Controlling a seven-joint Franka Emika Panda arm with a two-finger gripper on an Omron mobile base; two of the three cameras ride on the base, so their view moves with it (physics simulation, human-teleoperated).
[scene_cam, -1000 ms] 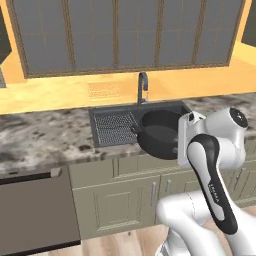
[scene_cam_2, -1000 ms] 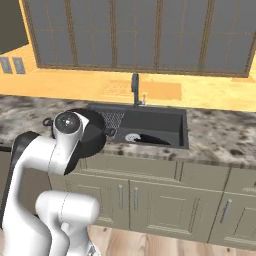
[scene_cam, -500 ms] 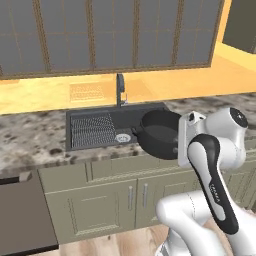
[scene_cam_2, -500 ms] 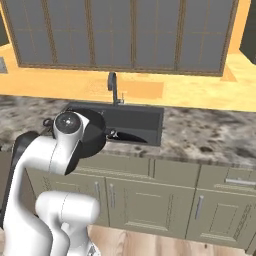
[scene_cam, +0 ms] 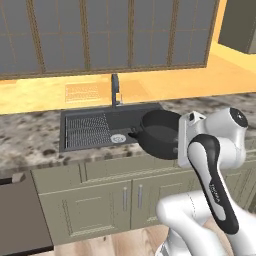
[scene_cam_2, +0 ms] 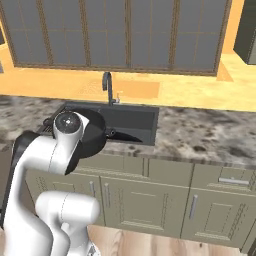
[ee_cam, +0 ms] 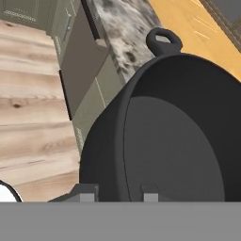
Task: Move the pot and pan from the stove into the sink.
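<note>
Pot (scene_cam: 159, 135) in hand, the arm held the squat dark vessel in the air at the front edge of the counter (scene_cam: 30, 140), right of centre in the left base view, its mouth tipped toward the camera. In the hand view the pot filled most of the frame, its dark wall (ee_cam: 101, 155) rising just above the two finger tips (ee_cam: 149, 194), which stood narrow and appeared clamped on the near rim (one tip inside the wall, one outside, as far as could be told). A small loop handle (ee_cam: 163, 41) showed at the far rim, at the top of that frame.

The sink (scene_cam: 90, 131) lay just to the left of the pot in the left base view, its ribbed draining section and round drain visible below the faucet (scene_cam: 115, 90); the pot was partly over the basin's right end. In the right base view the arm's wrist hid much of the pot, with the basin (scene_cam_2: 135, 122) open to its right.

Judged from its look, the pot would be rigid and fairly heavy, hanging off a single rim grip, so it would tend to swing or pivot between the fingers. The rim or the loop handle seemed the only sensible holds, and a slow, level lowering into the basin was what the load asked for.
</note>
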